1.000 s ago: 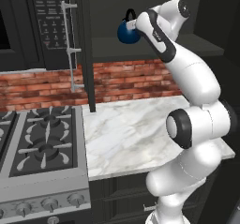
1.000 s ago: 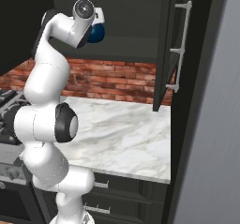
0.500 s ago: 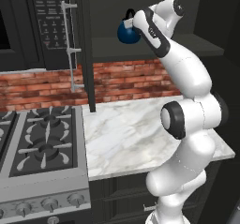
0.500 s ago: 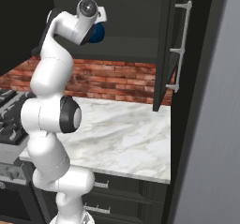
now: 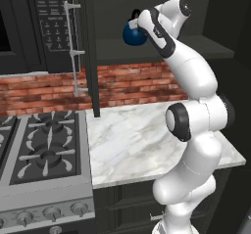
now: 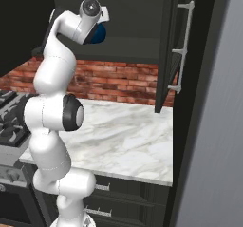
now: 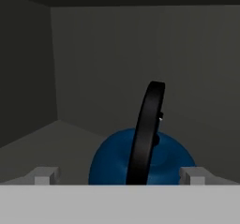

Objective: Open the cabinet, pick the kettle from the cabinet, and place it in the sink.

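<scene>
The cabinet [image 5: 206, 47] stands open, its left door [image 5: 84, 42] and right door [image 6: 167, 45] swung out toward me. On its shelf sits the dark-blue kettle [image 5: 132, 34] [image 6: 99, 34] [image 7: 140, 160], upright, its black loop handle [image 7: 147, 129] edge-on to the hand view. My gripper [image 7: 119, 176] is open just in front of and above the kettle, one fingertip [image 7: 44, 174] on each side of the handle and not touching it. In the left base view the gripper [image 5: 137, 19] sits at the kettle's top. The sink is out of view.
A white marble counter [image 5: 132, 135] lies below the cabinet, with a brick backsplash [image 5: 127, 83] behind it. A gas stove [image 5: 39, 145] is to the left and a black microwave [image 5: 49, 22] hangs above it. A grey wall [image 6: 223, 126] closes the right side.
The arm has stretched further up and forward, bringing the hand closer over the kettle. The kettle has not moved and the jaws have stayed open.
</scene>
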### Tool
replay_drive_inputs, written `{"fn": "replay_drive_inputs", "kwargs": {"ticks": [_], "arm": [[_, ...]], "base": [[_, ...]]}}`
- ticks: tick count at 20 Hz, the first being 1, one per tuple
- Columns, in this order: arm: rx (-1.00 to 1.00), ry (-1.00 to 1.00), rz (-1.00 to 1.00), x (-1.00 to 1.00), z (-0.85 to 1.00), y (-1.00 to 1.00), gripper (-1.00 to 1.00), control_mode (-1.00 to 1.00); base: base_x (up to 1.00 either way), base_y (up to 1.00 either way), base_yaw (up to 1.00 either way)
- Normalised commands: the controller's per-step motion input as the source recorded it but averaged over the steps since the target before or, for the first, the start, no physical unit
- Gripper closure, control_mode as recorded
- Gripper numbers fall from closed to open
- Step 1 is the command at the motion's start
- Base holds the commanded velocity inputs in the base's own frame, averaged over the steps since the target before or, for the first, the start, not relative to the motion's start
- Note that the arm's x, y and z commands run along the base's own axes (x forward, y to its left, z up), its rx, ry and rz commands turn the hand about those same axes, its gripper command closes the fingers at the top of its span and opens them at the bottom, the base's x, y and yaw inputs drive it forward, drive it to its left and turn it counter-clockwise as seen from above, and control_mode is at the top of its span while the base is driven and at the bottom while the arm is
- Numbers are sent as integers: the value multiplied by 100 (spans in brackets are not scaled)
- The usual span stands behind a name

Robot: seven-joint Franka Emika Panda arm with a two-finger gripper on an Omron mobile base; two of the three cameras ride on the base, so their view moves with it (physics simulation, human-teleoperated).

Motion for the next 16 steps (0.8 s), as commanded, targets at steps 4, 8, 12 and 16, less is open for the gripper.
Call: {"fn": "replay_drive_inputs", "kwargs": {"ticks": [4, 8, 12, 16], "arm": [[0, -1, 0, 14, -4, 0, -100, -100], [0, 0, 0, 13, -6, 0, -100, -100], [0, 0, -2, 19, -7, 1, -100, -100], [0, 0, -1, 16, -1, 0, -100, -100]], "base": [[0, 0, 0], [0, 0, 0], [0, 0, 0], [0, 0, 0]]}}
